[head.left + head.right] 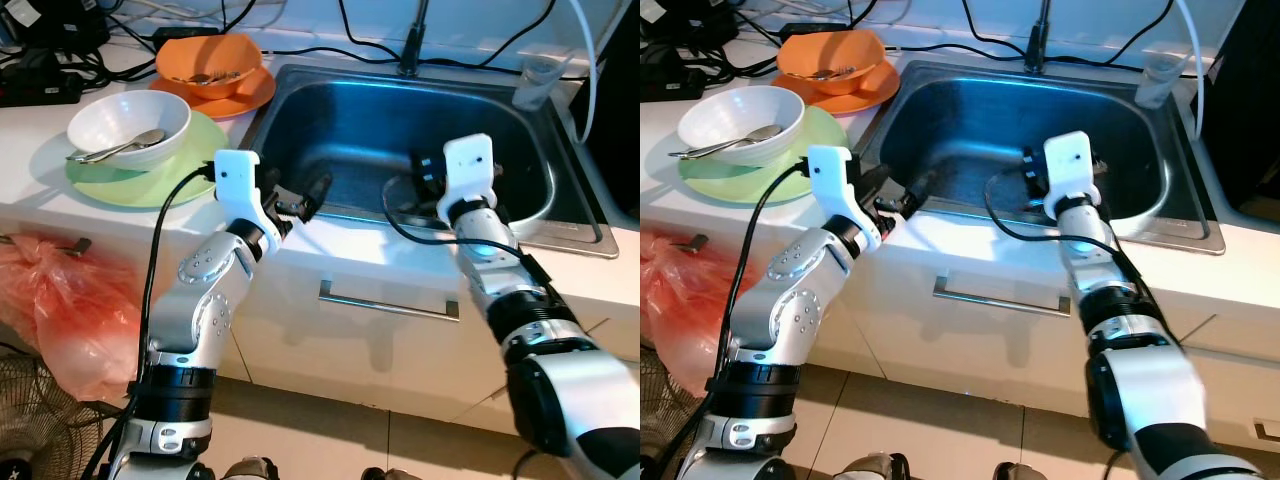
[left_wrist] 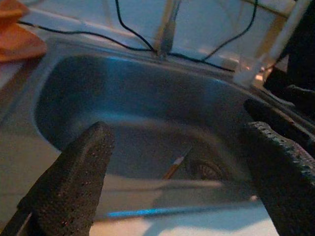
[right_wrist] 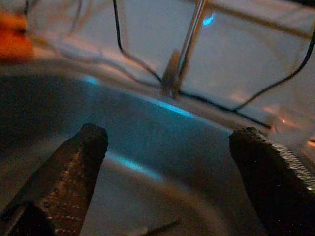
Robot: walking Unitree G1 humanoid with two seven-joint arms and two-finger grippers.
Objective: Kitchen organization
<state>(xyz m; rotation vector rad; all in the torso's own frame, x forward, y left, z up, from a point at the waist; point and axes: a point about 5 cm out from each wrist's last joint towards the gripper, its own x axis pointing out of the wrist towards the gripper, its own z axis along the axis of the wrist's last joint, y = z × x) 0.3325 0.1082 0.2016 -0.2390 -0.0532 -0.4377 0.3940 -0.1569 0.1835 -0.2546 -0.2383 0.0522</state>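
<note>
Both tools, the left tool [image 2: 177, 162] and the right tool [image 3: 167, 162], hang spread open and empty over the smooth steel sink [image 1: 300, 120]. A thin stick [image 2: 176, 164], perhaps a chopstick, lies blurred near its drain. On the white tabletop [image 1: 30, 180], a spoon [image 1: 115, 150] rests in a round white bowl [image 1: 128, 127].

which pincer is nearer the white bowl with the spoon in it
Left. The left pincer hovers at the steel sink's front-left rim, beside the white bowl on the round green plate. The right pincer is over the sink's middle, farther off.

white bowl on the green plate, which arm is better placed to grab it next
Left. The left gripper hovers open at the sink's near-left rim, beside the white bowl; the right gripper is over the basin, farther away.
</note>
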